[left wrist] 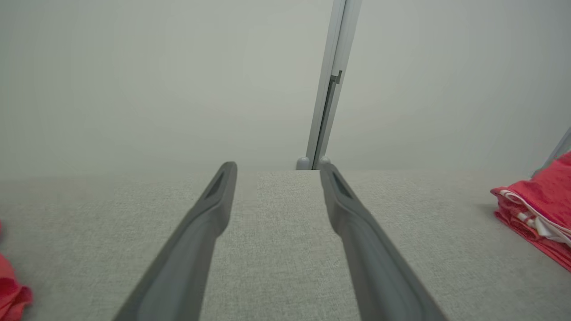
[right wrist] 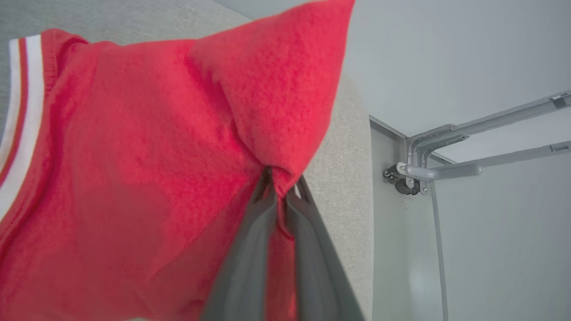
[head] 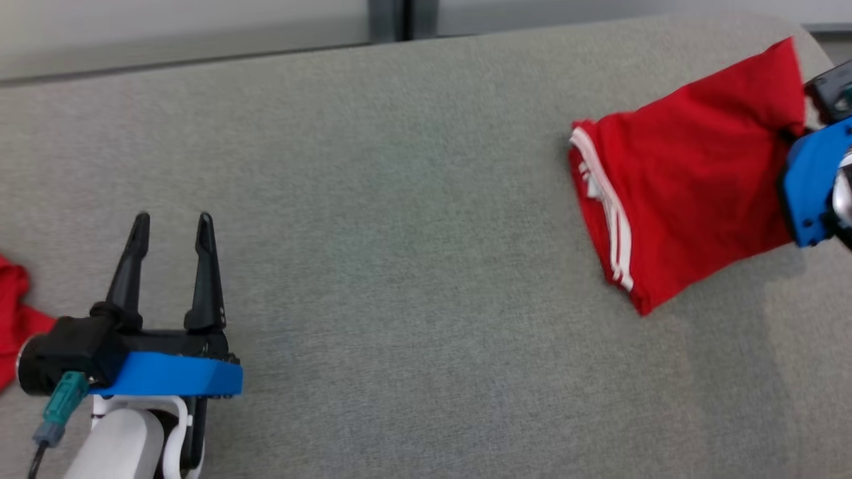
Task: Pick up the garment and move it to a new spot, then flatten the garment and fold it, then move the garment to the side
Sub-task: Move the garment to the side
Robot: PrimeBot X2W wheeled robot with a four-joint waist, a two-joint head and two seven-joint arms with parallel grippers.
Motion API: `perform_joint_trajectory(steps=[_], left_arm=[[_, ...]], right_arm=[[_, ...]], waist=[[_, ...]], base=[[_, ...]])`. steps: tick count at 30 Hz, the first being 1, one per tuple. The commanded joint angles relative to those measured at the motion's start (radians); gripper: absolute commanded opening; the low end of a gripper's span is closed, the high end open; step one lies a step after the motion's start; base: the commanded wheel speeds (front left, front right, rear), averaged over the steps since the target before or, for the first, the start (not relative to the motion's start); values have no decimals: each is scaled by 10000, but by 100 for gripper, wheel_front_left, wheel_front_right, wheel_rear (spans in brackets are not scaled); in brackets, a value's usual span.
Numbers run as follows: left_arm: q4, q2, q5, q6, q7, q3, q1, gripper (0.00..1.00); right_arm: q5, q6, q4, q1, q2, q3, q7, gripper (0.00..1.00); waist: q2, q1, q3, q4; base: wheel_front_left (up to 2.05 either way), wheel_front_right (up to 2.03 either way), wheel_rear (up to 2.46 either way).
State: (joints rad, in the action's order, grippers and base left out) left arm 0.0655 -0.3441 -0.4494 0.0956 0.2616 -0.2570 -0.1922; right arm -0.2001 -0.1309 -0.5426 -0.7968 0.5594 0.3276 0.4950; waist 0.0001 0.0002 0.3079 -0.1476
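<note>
Garment [head: 685, 179]: a red piece with white stripes [head: 609, 213] along one edge, folded into layers and lying at the far right of the grey fabric surface [head: 413, 233], close to its right end. The striped edge faces left, toward the middle of the surface. From the left wrist view the garment [left wrist: 539, 209] shows as a low stack of red layers with white trim, resting on the grey cloth.

At the garment's right side, the right gripper [right wrist: 281, 187] has its two dark fingers pressed together on a pinch of the red cloth, and the corner beyond the pinch stands up in a peak. In the head view this gripper's blue and black body sits at the right edge, touching the garment.

Well apart from it, at the near left, the left gripper [head: 173, 223] is above bare grey fabric with its fingers apart and nothing between them, tips pointing toward the far edge.

Another crumpled red cloth [head: 13, 306] lies at the left edge of the surface, just beside the left gripper's body. Beyond the far edge stand a pale wall and an upright metal post [left wrist: 330, 89].
</note>
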Motion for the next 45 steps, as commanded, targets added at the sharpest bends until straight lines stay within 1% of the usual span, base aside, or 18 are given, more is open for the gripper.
perform_joint_trajectory(steps=[1, 6, 11, 12, 13, 14, 15, 20, 24, 27, 28, 29, 30, 35, 39, 42, 45], left_arm=[[-75, -102, 62, -16, 17, 44, -206, 100], [-400, -387, 297, -31, -225, -34, -655, 100], [-782, -682, 511, -10, -498, -76, -942, 100], [-819, -755, 574, -1, -546, -83, -978, 100], [-916, -789, 577, 23, -592, -54, -1009, 100], [-979, -822, 577, 34, -625, -44, -1059, 100], [-1043, -860, 596, 32, -661, -52, -1097, 100], [-1174, -871, 596, 88, -712, -94, -1118, 100], [-1111, -837, 515, 91, -679, -127, -861, 100], [-1067, -858, 452, 131, -665, -101, -729, 100], [-1062, -861, 430, 135, -663, -102, -711, 100], [-1033, -851, 401, 134, -656, -108, -683, 100], [-1007, -841, 391, 135, -659, -120, -663, 100], [-747, -647, 285, 23, -531, -250, -778, 100], [-364, -390, 155, 2, -332, -298, -592, 100], [-72, -201, 70, -2, -199, -312, -341, 100], [204, -27, -6, 55, -103, -277, 23, 100]], right_arm=[[45, 2, -29, -202, 81, -33, -75, 0], [227, 3, -353, -749, 524, -480, -401, 0], [718, 2, -544, -1028, 748, -964, -773, 0], [515, 2, -495, -1011, 596, -946, -943, 0], [466, 3, -565, -1072, 443, -1161, -930, 0], [777, -1, -492, -1064, 538, -942, -949, 0], [843, 11, -466, -1158, 594, -1067, -1042, 0], [1619, 6, -501, -815, 279, -1970, -1157, 0], [2283, 6, -257, -366, 84, -2660, -1255, 0], [2564, 6, -35, -73, -175, -2920, -1354, 0], [2621, 6, 22, 0, -247, -2965, -1390, 15], [2676, 6, 101, 52, -319, -2987, -1466, 45], [2734, 6, 190, 60, -359, -3006, -1572, 100], [2911, 3, 513, 285, -427, -2843, -2413, 100], [2622, 3, 615, 648, -550, -2921, -3005, 100], [2247, 2, 763, 1219, -839, -3079, -3343, 100], [1640, 2, 1110, 2073, -1340, -3337, -3775, 100]], waist=[[-1, -2, 655, -511], [-1, -2, 1425, -816], [-1, -2, 1926, -961], [-1, -2, 1984, -978], [-1, -2, 2062, -1012], [-1, -2, 2125, -1014], [-1, -2, 2186, -1006], [-1, -2, 2124, -916], [-1, -2, 1865, -896], [-1, -2, 1712, -928], [-1, -2, 1671, -934], [-1, -2, 1621, -937], [-1, -2, 1582, -932], [-1, -2, 1186, -728], [-1, -2, 612, -428], [-1, -2, 75, -160], [-1, -2, -468, 124]], base=[[0, 0, 0], [0, 0, 0], [0, 0, 0], [0, 0, 0], [0, 0, 0], [0, 0, 0], [0, 0, 0], [0, 0, 0], [0, 0, 0], [0, 0, 0], [0, 0, 0], [0, 0, 0], [0, 0, 0], [0, 0, 0], [0, 0, 0], [0, 0, 0], [0, 0, 0]])
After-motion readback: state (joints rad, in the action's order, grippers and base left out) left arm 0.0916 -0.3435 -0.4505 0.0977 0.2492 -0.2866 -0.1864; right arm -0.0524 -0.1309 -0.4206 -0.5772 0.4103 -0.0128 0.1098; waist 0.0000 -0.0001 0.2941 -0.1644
